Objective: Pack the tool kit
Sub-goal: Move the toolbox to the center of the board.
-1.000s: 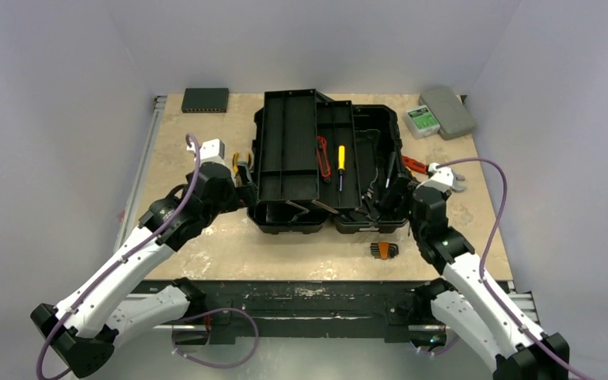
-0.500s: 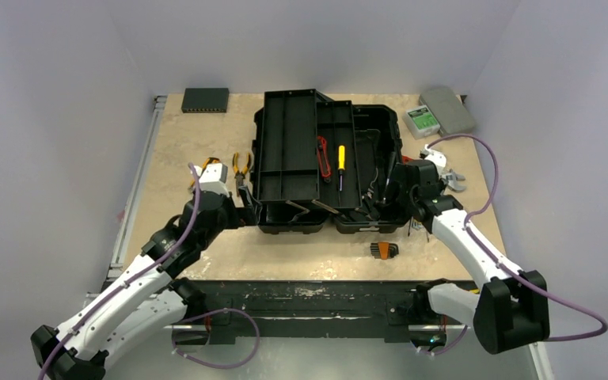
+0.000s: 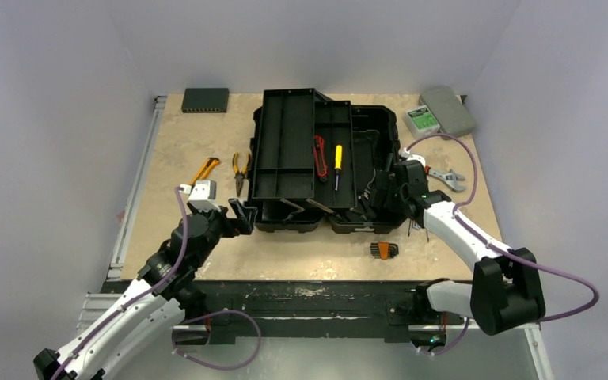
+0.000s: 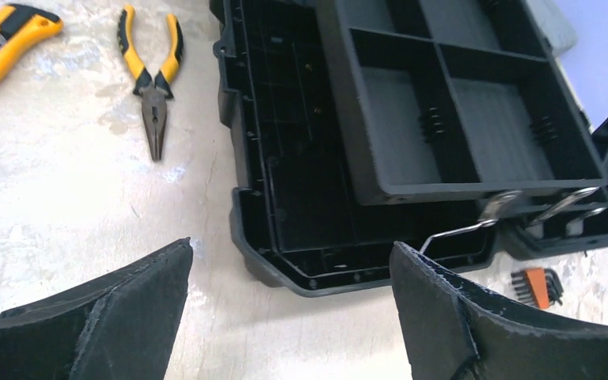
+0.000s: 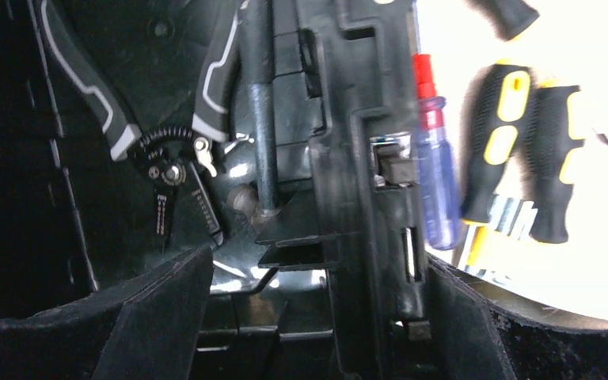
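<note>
The black toolbox [image 3: 380,119] is seen open at the middle of the table [image 3: 309,257], with its tray [image 3: 289,150] laid across the left part. A red-handled tool [image 3: 321,149] and a yellow screwdriver [image 3: 337,158] are laid side by side in a narrow compartment on top. The left gripper [image 4: 291,249] is held just off the box's near left corner, jaws spread and nothing grasped. The right gripper [image 5: 318,257] is set at the box's right wall, which is straddled by slightly closed jaws. Pliers [image 4: 152,79] and a yellow knife [image 4: 4,43] are left on the table to the left of the box, and hex keys [image 3: 382,250] just in front of it.
</note>
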You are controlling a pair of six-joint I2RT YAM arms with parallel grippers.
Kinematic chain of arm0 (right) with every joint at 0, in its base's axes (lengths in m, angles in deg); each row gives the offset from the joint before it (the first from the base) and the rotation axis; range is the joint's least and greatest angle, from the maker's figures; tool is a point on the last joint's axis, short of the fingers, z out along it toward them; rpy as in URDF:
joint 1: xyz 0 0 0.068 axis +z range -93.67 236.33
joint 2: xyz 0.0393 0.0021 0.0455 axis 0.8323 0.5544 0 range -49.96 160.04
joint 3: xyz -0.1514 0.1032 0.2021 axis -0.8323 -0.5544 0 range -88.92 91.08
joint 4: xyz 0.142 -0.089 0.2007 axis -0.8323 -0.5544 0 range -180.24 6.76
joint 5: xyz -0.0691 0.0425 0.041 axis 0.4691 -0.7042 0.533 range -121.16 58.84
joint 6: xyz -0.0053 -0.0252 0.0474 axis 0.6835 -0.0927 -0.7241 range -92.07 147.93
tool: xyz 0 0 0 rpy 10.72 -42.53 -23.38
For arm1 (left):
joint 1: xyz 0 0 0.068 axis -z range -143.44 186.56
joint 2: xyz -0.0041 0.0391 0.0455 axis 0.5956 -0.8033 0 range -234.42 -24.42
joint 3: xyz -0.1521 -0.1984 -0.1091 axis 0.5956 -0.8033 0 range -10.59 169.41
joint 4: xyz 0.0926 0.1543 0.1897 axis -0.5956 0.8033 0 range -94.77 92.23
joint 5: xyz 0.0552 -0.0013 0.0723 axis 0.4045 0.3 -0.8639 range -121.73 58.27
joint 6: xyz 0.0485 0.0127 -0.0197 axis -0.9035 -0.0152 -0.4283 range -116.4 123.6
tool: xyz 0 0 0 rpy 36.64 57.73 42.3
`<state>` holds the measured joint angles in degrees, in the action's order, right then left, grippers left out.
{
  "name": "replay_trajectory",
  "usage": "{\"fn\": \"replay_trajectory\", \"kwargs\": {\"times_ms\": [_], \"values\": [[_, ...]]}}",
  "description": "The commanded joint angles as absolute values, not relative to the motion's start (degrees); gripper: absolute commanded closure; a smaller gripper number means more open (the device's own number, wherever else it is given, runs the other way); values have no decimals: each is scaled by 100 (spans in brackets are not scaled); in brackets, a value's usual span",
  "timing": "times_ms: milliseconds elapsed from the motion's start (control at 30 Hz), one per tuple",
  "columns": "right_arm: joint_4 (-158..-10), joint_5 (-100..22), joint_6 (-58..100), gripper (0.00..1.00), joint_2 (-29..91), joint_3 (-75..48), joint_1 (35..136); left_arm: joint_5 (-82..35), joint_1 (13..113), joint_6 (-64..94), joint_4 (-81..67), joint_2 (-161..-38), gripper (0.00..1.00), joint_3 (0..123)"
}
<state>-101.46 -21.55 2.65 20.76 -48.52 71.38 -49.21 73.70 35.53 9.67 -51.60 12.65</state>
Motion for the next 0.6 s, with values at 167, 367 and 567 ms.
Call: {"fn": "replay_trajectory", "kwargs": {"times_ms": [167,367,567], "values": [[-9390,-2524,-537,14,2660,-4195,8206,-5249,7357,3618,769,-5127,9,1256],[-9354,-2634,-501,14,2842,-3919,8231,-5174,7357,3571,695,-5304,9,1275],[-9348,-3070,-306,14,2952,-3748,8262,-4677,7362,3375,276,-5360,9,1123]]}}
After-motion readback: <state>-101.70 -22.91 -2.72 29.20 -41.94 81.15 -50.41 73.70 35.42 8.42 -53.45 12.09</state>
